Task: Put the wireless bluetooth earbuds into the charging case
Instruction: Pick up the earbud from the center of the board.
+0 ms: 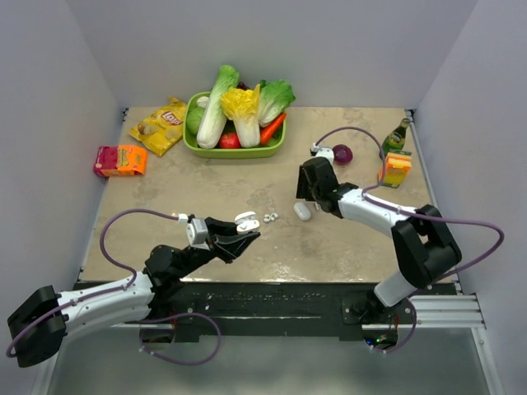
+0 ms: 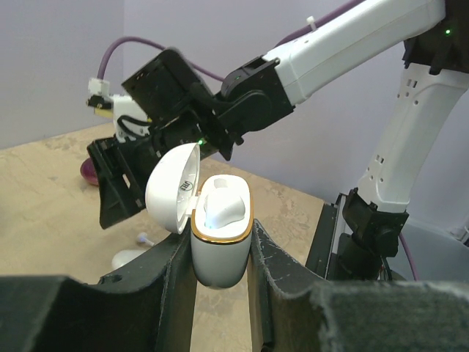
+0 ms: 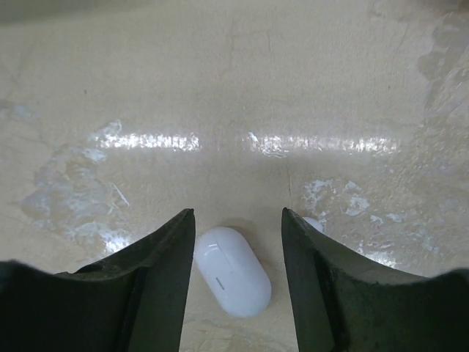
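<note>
The charging case [image 2: 218, 253] is white with a gold rim, and its lid [image 2: 172, 189] is swung open. My left gripper [image 2: 220, 246] is shut on its body and holds it upright above the table. A white rounded piece [image 2: 222, 207] sits in its cavity with a faint blue glow. In the top view the case [image 1: 245, 220] is at the left gripper [image 1: 241, 230] tips, and three tiny white pieces [image 1: 270, 217] lie on the table just right of it. My right gripper [image 3: 238, 216] is open, low over the table.
A second white pebble-shaped case [image 3: 232, 270], closed, lies flat between the right fingers, close to the left one. A green tub of vegetables [image 1: 235, 151], a chip bag [image 1: 160, 125], an orange-pink box [image 1: 120, 160], a bottle [image 1: 396, 137] and a juice carton [image 1: 395, 169] stand at the back.
</note>
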Robot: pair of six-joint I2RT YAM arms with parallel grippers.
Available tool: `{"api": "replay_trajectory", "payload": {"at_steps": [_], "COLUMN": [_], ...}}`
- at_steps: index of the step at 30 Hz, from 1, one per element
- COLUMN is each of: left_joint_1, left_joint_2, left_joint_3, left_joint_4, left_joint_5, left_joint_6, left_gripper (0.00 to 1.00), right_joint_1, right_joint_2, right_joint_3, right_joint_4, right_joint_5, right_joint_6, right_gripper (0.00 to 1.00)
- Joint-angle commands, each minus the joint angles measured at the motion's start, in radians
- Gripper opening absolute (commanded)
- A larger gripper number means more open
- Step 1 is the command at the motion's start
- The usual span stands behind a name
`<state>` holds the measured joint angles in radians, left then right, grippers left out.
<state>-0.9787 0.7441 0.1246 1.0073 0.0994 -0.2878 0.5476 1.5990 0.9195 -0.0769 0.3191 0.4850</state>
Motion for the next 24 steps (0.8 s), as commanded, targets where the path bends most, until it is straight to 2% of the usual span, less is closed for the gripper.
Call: {"api": "replay_trajectory", "payload": {"at_steps": [1, 11, 24], "left_joint_1": [-0.008, -0.009, -0.012], "left_joint_2": [0.005, -0.011, -0.005], "left_joint_3": [0.003, -0.005, -0.002], "left_joint_4": [0.060, 0.042, 0.048], "left_joint_5": [-0.007, -0.013, -0.006], "left_joint_6": [0.004, 0.001, 0.001], "left_gripper": [0.00, 0.00, 0.00], "right_joint_1": [-0.005, -0.038, -0.064], "right_joint_2": [-0.050, 0.027, 0.096], "right_joint_3": [0.007, -0.002, 0.016], "right_joint_4": [-0.041, -0.066, -0.083], "right_joint_5": [0.069, 0.080, 0.041], "right_joint_6": [-0.037, 0.020, -0.011], "right_gripper": [0.54, 0.53, 0.54]}}
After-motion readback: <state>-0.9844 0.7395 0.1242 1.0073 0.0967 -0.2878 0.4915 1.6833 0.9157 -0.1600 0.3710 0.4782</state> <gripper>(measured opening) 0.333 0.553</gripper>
